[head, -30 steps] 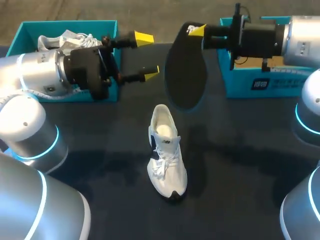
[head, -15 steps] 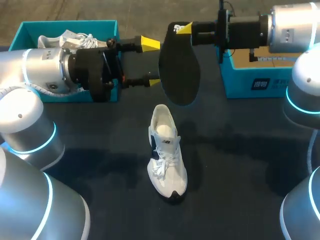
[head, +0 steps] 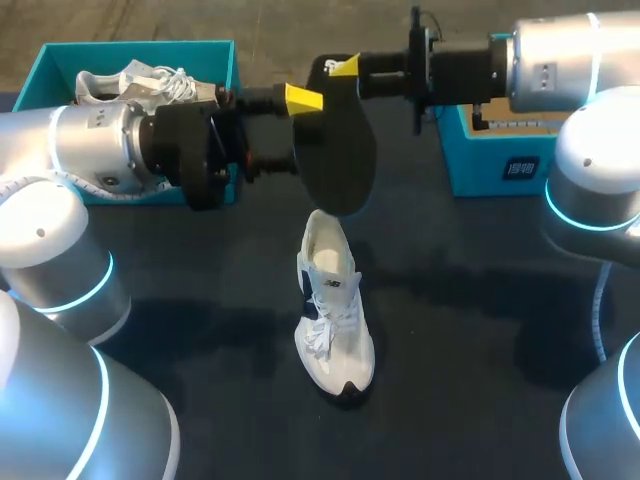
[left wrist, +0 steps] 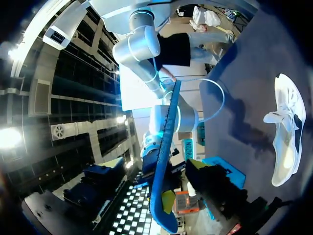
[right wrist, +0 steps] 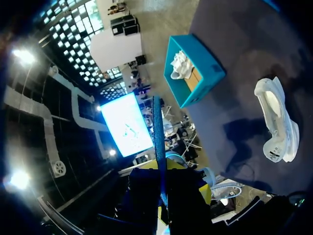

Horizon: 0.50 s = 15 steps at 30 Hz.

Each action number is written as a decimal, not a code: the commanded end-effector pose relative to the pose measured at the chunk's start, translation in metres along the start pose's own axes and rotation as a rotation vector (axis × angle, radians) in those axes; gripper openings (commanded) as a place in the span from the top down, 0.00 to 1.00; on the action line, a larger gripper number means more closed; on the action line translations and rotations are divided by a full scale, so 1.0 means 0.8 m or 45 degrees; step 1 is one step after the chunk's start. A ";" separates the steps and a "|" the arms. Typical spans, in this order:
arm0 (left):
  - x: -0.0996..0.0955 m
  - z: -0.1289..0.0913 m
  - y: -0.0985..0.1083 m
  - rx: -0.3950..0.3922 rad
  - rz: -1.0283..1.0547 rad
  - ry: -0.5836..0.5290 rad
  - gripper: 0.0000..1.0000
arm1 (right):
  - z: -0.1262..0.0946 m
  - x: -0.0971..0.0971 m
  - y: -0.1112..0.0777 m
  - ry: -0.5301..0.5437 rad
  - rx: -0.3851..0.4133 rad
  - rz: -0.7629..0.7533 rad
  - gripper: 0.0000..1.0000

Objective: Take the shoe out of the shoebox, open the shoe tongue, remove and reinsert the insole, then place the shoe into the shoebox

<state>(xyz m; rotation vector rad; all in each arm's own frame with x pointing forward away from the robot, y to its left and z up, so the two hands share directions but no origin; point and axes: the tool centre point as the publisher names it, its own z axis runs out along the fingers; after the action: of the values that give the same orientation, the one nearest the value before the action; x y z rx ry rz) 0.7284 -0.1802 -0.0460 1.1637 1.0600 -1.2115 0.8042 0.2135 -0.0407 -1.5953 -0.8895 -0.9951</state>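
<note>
Right gripper (head: 345,66) pinches the far end of the dark insole (head: 335,150), fingers pressed together on it, and the insole hangs in the air above the far middle of the table (head: 480,330). Left gripper (head: 300,132) is spread wide beside the insole. One yellow tip sits in front of the insole's left edge; the other finger runs behind it and is hidden in the head view. Cannot tell whether either left finger touches the insole.

White shoe (head: 335,310) lies near the table's middle, toe toward the near edge, well apart from both grippers. Teal shoebox (head: 140,47) stands at the far left corner with a second white shoe (head: 130,85) inside. Another teal box (head: 500,165) stands at the far right, partly covered by the right arm.

Left wrist view shows the insole (left wrist: 166,147) edge-on as a thin blue strip, with yellow on both sides of it, so it sits between that gripper's (left wrist: 182,183) fingers. Shoe (left wrist: 286,132) is off to one side. Right wrist view shows the insole (right wrist: 157,132) edge-on, rising from between its own fingers (right wrist: 164,196), with the shoe (right wrist: 276,120) and shoebox (right wrist: 195,68) on the table beyond. Fingertips there are dark and hard to make out.
</note>
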 end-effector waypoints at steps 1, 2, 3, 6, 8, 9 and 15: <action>0.004 0.003 0.004 0.004 0.005 0.001 0.51 | 0.005 -0.007 -0.004 0.013 -0.007 0.002 1.00; 0.005 0.003 0.004 0.005 0.005 0.002 0.51 | 0.004 -0.008 -0.005 0.014 -0.006 0.003 1.00; 0.006 0.003 0.005 0.005 0.004 0.002 0.53 | 0.005 -0.008 -0.006 0.014 -0.005 0.004 1.00; 0.008 0.005 0.006 0.005 0.004 -0.001 0.63 | 0.006 -0.010 -0.009 0.017 -0.003 0.009 1.00; 0.009 0.007 0.007 0.005 0.004 -0.002 0.67 | 0.008 -0.012 -0.010 0.022 -0.004 0.011 1.00; 0.009 0.009 0.006 0.009 0.006 -0.003 0.72 | 0.009 -0.013 -0.011 0.026 -0.004 0.012 1.00; 0.015 0.015 0.003 0.029 0.009 0.010 1.00 | 0.010 -0.015 -0.015 0.032 -0.009 0.013 1.00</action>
<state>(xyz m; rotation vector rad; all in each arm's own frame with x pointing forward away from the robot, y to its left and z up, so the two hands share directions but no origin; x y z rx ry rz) 0.7290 -0.1894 -0.0541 1.1890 1.0528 -1.2156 0.7932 0.2196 -0.0477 -1.5850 -0.8669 -1.0039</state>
